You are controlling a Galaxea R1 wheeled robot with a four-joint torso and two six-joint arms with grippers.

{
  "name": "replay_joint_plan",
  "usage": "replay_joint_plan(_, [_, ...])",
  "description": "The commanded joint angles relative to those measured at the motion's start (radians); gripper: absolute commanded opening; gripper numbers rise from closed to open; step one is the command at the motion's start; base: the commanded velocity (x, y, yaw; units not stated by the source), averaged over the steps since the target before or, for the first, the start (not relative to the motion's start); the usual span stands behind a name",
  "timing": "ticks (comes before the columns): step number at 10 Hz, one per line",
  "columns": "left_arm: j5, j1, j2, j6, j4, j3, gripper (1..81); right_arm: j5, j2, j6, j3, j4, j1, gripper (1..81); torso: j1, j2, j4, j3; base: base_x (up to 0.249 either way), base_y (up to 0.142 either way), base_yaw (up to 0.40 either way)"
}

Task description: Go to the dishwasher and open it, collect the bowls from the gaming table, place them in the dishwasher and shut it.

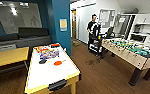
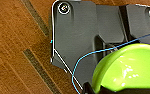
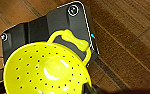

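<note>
The gaming table (image 1: 51, 73), with its long white top, stands in front of me at the lower left of the head view. Colourful game boxes (image 1: 48, 53) lie at its far end. An orange-red bowl (image 1: 57, 63) and a dark bowl (image 1: 42, 61) rest on it mid-way. In the left wrist view a green bowl (image 2: 126, 67) hangs over the wooden floor, my left gripper (image 2: 111, 89) shut on its rim. The right wrist view shows a yellow perforated bowl (image 3: 46, 72) with a loop handle, gripped by my right gripper (image 3: 91, 88). The dishwasher is out of view.
A foosball table (image 1: 131, 51) stands to the right, with a strip of wooden floor (image 1: 98, 75) between both tables. A person (image 1: 93, 28) stands at the back by a cart. A yellow wooden table (image 1: 6, 57), a dark sofa (image 1: 21, 37) and a blue pillar (image 1: 61, 25) are on the left.
</note>
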Motion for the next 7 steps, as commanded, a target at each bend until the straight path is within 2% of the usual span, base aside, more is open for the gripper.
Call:
replay_joint_plan(1, [0.063,-0.045,0.049,0.009,0.024,-0.093,1.0,-0.062,-0.005,-0.004,-0.036,-0.01,0.037,1.0,0.0,0.0,0.0,0.0,0.0,0.0,-0.385])
replay_joint_plan(3, [0.063,-0.045,0.078,0.009,0.027,-0.159,1.0,-0.066,0.055,-0.004,-0.158,-0.016,0.037,1.0,0.0,0.0,0.0,0.0,0.0,0.0,-0.385])
replay_joint_plan(4, [0.061,-0.045,0.076,0.009,0.027,-0.159,1.0,-0.066,0.064,-0.004,-0.18,-0.016,0.037,1.0,0.0,0.0,0.0,0.0,0.0,0.0,-0.385])
replay_joint_plan(7, [0.06,-0.045,0.075,0.008,0.027,-0.159,1.0,-0.053,0.02,-0.004,-0.077,-0.016,0.029,1.0,0.0,0.0,0.0,0.0,0.0,0.0,-0.385])
